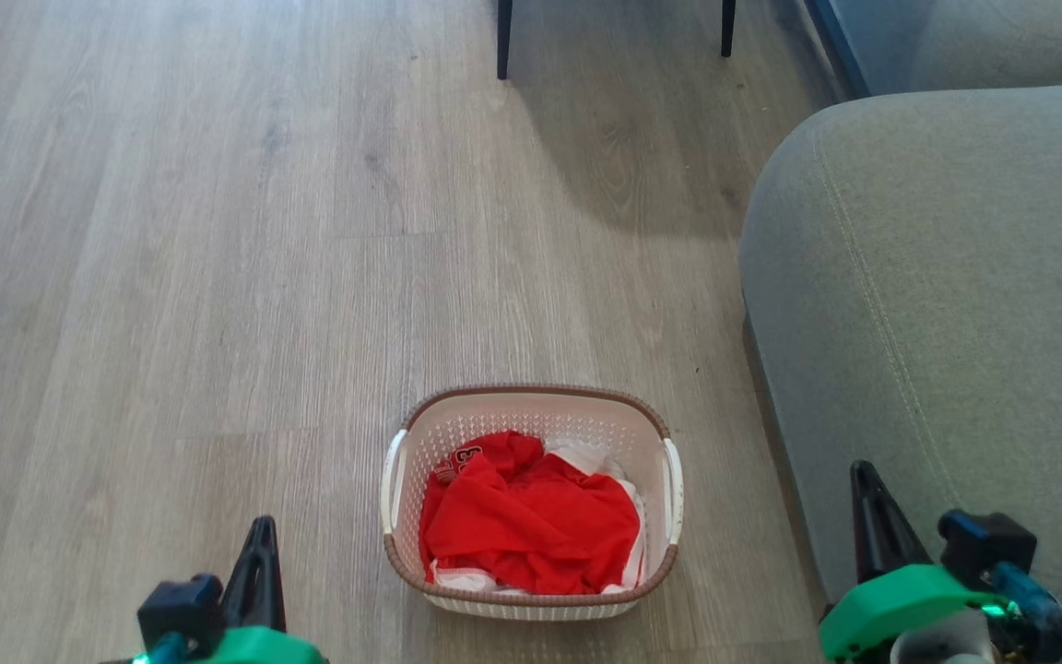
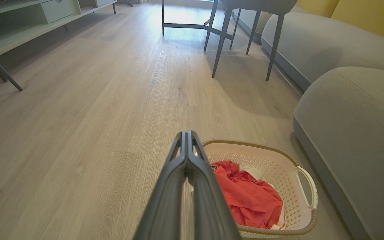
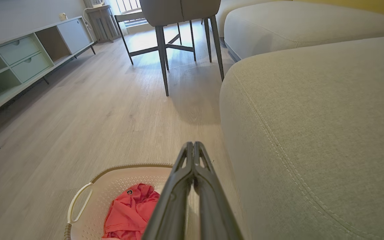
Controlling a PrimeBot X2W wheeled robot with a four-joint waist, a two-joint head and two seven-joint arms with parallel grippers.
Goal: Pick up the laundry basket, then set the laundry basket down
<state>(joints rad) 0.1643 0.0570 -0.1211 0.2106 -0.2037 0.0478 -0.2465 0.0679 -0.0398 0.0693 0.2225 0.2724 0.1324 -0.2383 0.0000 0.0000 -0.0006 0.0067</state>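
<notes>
Either side of laundry basket (image 1: 531, 599) on floor (image 1: 218, 277): left gripper (image 2: 187, 133), right gripper (image 3: 193, 144), jaws closed, empty.

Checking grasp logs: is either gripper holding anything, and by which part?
Nothing. The left gripper and right gripper are shut empty; the basket sits untouched on the floor.

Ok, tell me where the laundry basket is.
In the head view the laundry basket stands on the wood floor at lower centre, between the left gripper and right gripper, just left of the grey sofa.
</notes>
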